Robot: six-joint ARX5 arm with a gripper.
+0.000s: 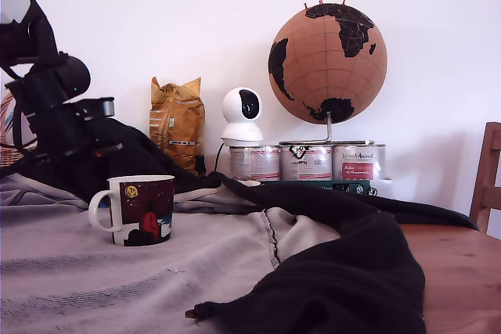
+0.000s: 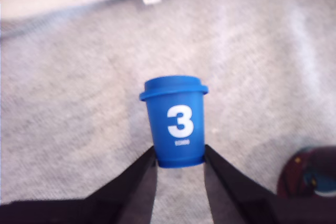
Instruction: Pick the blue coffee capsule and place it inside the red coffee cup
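White wall behind, table covered w/ a grey cloth (image 1: pixel 78 271) and a black garment (image 1: pixel 352 271) draped across it. At the back: a cork globe (image 1: pixel 327 62), three tins (image 1: pixel 305 162), a small white camera (image 1: pixel 242 115) and a yellow-brown bag (image 1: pixel 178 123). My arm (image 1: pixel 55 107) sits at the exterior view's left, raised above the cloth.

Wrist view: my gripper (image 2: pixel 180 163) has its two dark fingers (image 2: pixel 137 182) closed narrow on the blue coffee capsule (image 2: pixel 176 121), pinching it at the base only. Capsule is upright, white "3" facing the cam, lid end pointing away from me. Looks lifted off the cloth, tho I can't tell how high.

The red coffee cup (image 1: pixel 135 210) stands on the cloth just below and to the exterior view's right of my arm, handle toward the exterior view's left, mouth up. Wrist cam catches its printed side (image 2: pixel 310 174) at the frame edge, so it's close.

Step in hand, I reckon: carry over and drop. Grip is low on a tapered body, so move slow, no jerks, or it may squirt out. Centre the capsule over the mouth, clear the white rim, go low before releasing so it doesn't bounce out.
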